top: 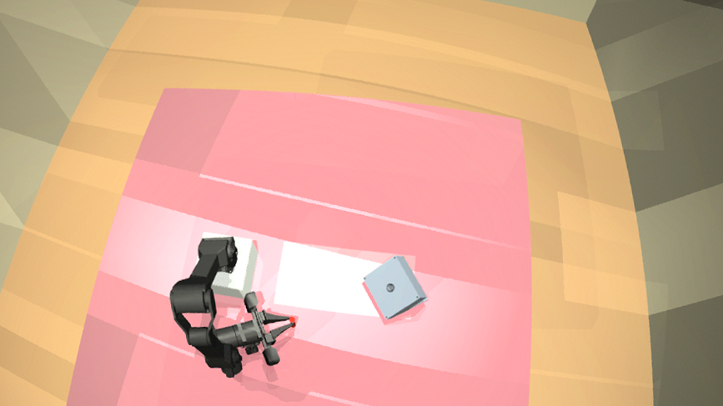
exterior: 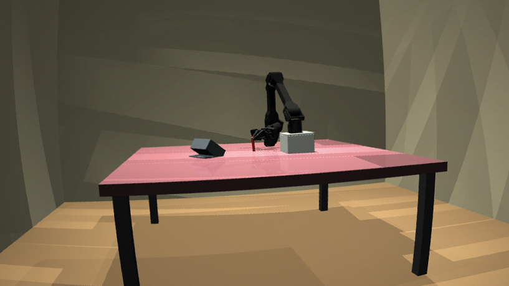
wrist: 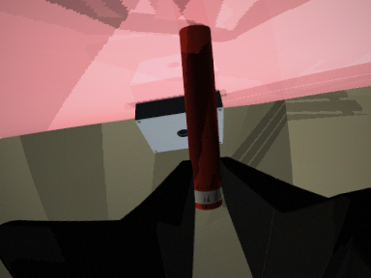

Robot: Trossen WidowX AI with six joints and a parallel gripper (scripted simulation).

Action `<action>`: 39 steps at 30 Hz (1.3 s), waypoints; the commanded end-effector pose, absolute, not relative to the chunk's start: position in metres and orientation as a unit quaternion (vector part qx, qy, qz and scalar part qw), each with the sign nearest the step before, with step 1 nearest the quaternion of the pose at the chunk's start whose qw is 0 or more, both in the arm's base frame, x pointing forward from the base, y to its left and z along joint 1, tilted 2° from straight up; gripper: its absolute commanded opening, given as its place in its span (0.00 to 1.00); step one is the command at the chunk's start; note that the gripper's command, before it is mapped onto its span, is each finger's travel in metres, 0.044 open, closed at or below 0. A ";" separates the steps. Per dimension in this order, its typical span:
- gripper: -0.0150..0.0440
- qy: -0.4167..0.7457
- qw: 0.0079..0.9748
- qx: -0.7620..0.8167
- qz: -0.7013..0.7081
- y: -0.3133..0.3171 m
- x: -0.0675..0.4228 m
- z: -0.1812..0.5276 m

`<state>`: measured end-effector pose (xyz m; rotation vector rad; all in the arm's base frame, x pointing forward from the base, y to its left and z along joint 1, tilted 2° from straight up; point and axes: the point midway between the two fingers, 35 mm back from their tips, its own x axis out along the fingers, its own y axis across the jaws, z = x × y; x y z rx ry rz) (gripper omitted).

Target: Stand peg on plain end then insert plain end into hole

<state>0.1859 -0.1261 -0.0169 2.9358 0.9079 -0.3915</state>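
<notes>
Black gripper point(wrist: 208, 211) clenched on the red peg point(wrist: 201, 115) at its white-banded end; marks on the band are unreadable. Peg stands near upright over the pink table point(top: 378, 157), well apart from the sloped panel point(top: 395, 287).

From above you've got the black arm's gripper point(top: 288, 322) clamped on the small red peg point(top: 291, 318), prob. near upright, only its end shows. The grey-blue square sloped panel point(top: 395, 287) w/ one dark hole point(top: 390, 286) sits well apart on the pink table point(top: 348, 160).
</notes>
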 end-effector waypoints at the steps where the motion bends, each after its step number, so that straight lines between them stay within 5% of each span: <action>1: 0.34 0.293 0.022 0.947 -0.127 -0.126 0.185 -0.018; 39: 0.34 0.270 -0.003 0.956 -0.115 -0.127 0.182 -0.019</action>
